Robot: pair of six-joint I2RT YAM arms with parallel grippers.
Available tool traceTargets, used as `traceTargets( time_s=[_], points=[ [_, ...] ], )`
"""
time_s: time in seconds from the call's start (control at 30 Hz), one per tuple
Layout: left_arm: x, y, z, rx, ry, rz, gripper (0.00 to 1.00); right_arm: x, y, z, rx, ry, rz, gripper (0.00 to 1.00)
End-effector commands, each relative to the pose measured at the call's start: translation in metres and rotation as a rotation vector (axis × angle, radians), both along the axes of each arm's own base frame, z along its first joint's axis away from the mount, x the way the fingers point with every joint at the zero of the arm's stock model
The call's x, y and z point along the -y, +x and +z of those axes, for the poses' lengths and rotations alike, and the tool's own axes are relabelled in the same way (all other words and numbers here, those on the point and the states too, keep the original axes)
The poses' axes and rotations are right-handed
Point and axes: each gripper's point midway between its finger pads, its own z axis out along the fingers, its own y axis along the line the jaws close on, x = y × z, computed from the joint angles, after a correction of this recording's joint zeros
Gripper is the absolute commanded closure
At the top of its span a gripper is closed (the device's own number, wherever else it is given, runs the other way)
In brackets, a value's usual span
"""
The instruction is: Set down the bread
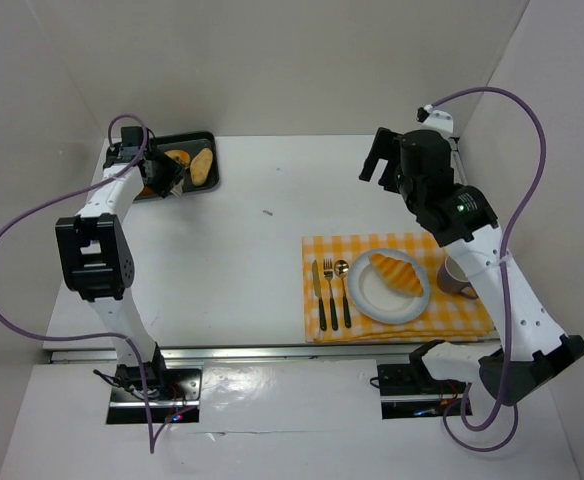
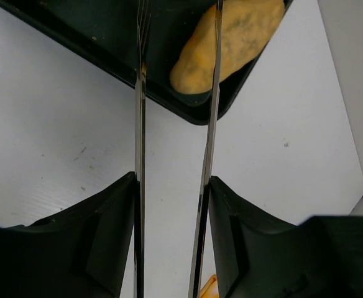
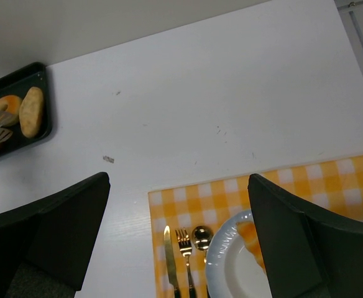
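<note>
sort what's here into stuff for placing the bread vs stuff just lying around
For the job: left pincer, tongs it grips, loaf, bun, black tray, plate, croissant on the plate.

Lying about: knife, fork, spoon, mug, checked placemat, open right pincer.

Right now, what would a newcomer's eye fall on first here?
The yellow checked placemat at near right, with a golden pastry on its white plate beside knife, fork and spoon. Then the black tray at far left, where the left gripper holds metal tongs toward a bread roll.
</note>
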Motion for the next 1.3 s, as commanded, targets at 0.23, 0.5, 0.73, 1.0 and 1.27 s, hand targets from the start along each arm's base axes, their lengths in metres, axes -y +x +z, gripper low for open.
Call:
traceTargets(
  time_s=[0.23, 0.5, 0.73, 1.0, 1.27],
  points=[
    [-0.019, 0.034, -0.008, 0.037, -0.018, 0.074, 0.37, -0.008, 0.015, 0.003, 0.021, 0.010, 0.005, 0.01],
    [-0.026, 0.048, -0.006, 0.072, -0.039, 0.068, 0.39, -0.015, 0.021, -0.004, -0.002, 0.007, 0.022, 0.01],
    [-0.028, 0.055, -0.003, 0.091, -0.072, 0.051, 0.69, -0.015, 0.021, -0.004, -0.002, 0.015, 0.019, 0.01],
    [-0.022, 0.052, 0.057, 0.224, -0.056, -0.001, 1.00, -0.017, 0.021, -0.004, -0.003, 0.019, 0.027, 0.01],
    [0.004, 0.013, 0.131, 0.360, 0.018, -0.124, 1.00, -0.013, 0.011, 0.010, 0.034, 0.045, 0.025, 0.01]
  ],
)
